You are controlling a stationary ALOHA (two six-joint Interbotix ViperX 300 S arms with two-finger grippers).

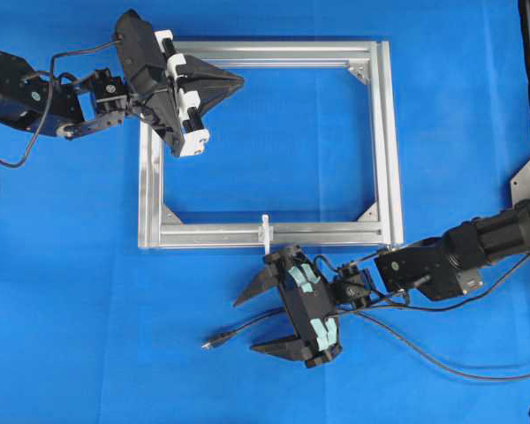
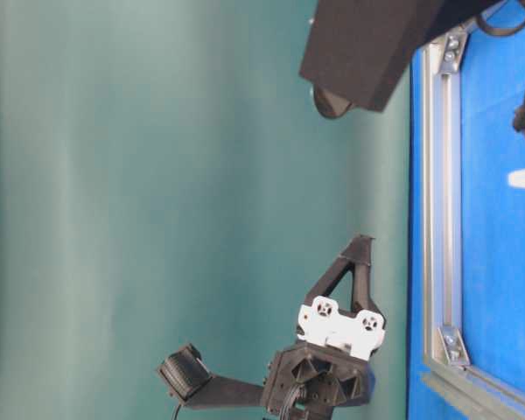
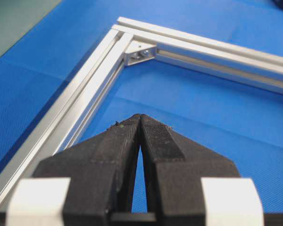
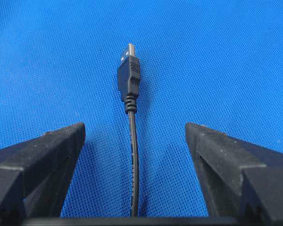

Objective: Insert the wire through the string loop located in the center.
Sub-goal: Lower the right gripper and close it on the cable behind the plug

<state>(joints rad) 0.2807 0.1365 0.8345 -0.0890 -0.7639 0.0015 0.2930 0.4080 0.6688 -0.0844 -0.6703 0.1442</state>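
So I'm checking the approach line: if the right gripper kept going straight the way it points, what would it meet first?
The right gripper stands open with the wire running between its fingers; straight ahead lies the wire's plug, then bare blue mat. How high it hangs above them is unclear.

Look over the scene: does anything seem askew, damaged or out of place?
Nothing stands out. The silver frame lies flat and square on the blue mat, the string loop stands upright on its near rail, and the wire lies straight between the right claw's open fingers.
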